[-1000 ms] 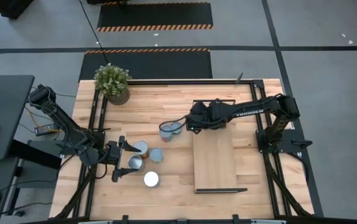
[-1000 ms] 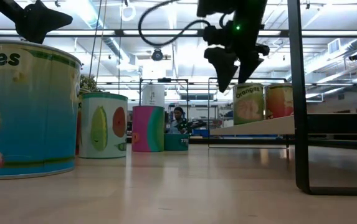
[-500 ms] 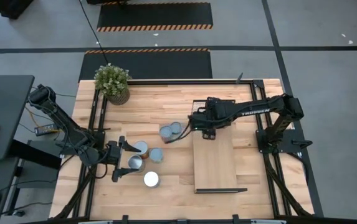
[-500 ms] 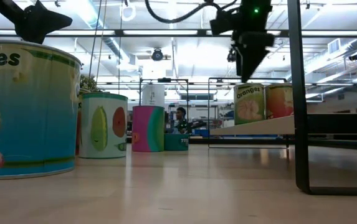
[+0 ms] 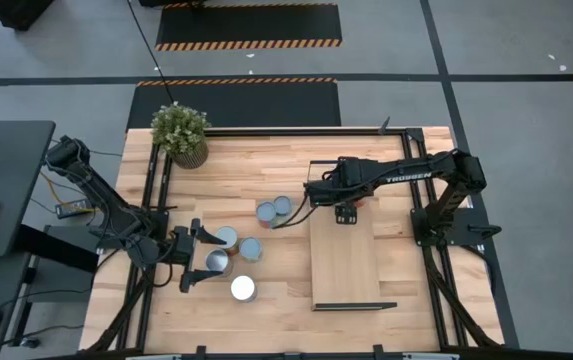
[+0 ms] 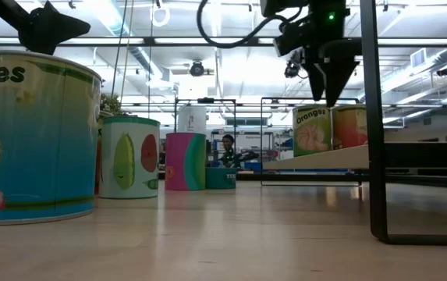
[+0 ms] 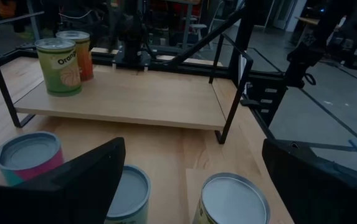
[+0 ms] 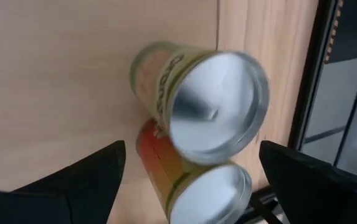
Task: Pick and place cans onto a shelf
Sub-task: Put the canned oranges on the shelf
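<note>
High view: the shelf (image 5: 345, 262) is laid right of table centre. The right gripper (image 5: 343, 211) is held over its far end, nothing clasped. Two cans (image 5: 274, 209) are stood just left of that end. Four further cans (image 5: 234, 250) are grouped at 7 o'clock from those two, with a white-topped can (image 5: 243, 288) nearest the front edge. The left gripper (image 5: 199, 256) is parked beside this group, fingers spread. A potted plant (image 5: 180, 132) is placed at the table's 11 o'clock corner.

Low view: two cans (image 6: 328, 129) are seen upright on the shelf (image 6: 317, 159), the right gripper (image 6: 333, 87) directly above them.

Left wrist view: two shelved cans (image 7: 66, 62) are shown touching; three others (image 7: 129, 190) are below on the table.

Right wrist view: two cans (image 8: 198, 132) are framed between parted fingers (image 8: 81, 177).
</note>
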`<action>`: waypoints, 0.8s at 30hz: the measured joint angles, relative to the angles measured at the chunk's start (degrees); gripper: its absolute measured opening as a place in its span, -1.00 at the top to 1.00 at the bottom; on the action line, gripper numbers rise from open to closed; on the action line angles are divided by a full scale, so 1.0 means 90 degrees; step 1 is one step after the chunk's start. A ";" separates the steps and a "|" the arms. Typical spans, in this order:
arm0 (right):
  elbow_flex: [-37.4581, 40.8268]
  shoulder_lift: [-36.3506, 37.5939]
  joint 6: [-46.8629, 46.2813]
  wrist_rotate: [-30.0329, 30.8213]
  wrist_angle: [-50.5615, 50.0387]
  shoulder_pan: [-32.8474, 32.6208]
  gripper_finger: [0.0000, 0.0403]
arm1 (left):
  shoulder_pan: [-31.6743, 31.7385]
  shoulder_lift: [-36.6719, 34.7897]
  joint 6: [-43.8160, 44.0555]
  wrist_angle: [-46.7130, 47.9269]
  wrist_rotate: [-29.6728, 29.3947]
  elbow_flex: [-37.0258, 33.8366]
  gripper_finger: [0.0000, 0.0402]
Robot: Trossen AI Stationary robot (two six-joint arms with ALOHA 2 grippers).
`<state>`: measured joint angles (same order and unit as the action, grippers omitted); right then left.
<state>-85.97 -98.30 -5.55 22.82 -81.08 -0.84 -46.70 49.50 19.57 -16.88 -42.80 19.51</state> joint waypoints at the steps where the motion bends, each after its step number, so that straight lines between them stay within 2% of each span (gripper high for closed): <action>1: 0.0000 0.0000 0.0077 0.0008 -0.0042 -0.0009 -0.87 | 0.0001 0.0002 0.0078 -0.0002 0.0000 0.0000 -0.92; 8: 0.0000 0.0000 0.0207 -0.0026 0.0001 0.0139 -0.87 | 0.0002 0.0082 0.0115 0.0026 -0.0260 -0.0027 -0.92; 15: 0.0002 0.0000 -0.0249 -0.0525 0.0052 0.0448 -0.87 | 0.0000 0.0079 0.0208 0.0002 -0.0230 -0.0027 -0.92; 21: 0.0002 0.0000 -0.0377 -0.0538 0.0175 0.0227 -0.87 | 0.0000 0.0079 0.0206 0.0003 -0.0222 -0.0027 -0.92; 24: 0.0002 0.0000 0.0080 -0.0464 0.0368 0.0082 -0.87 | 0.0000 0.0079 0.0205 0.0002 -0.0221 -0.0027 -0.92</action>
<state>-85.95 -98.30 -4.83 18.64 -77.77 -0.11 -46.70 50.22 21.41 -16.86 -44.79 19.27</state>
